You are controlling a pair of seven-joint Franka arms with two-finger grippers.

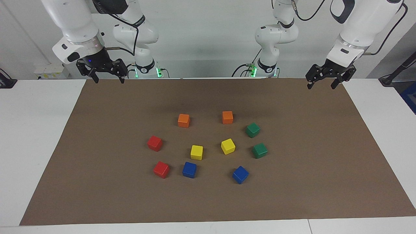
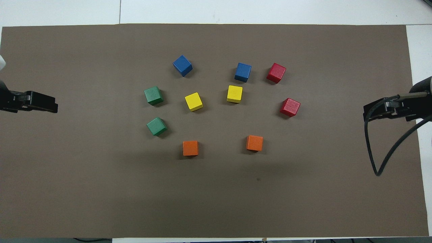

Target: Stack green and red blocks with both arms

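Two green blocks (image 1: 253,130) (image 1: 259,150) lie apart on the brown mat toward the left arm's end; in the overhead view they are the nearer block (image 2: 156,126) and the farther block (image 2: 154,95). Two red blocks (image 1: 154,143) (image 1: 161,169) lie apart toward the right arm's end, also in the overhead view (image 2: 290,107) (image 2: 276,73). My left gripper (image 1: 321,86) (image 2: 50,104) hangs open and empty, raised over its end of the mat. My right gripper (image 1: 109,80) (image 2: 371,113) hangs open and empty over the other end. Both arms wait.
Two orange cubes (image 1: 183,120) (image 1: 227,117) lie nearest the robots. Two yellow cubes (image 1: 196,152) (image 1: 227,146) sit in the middle. Two blue cubes (image 1: 189,169) (image 1: 240,174) lie farthest. The brown mat (image 1: 97,182) covers a white table. A black cable (image 2: 381,162) loops under the right arm.
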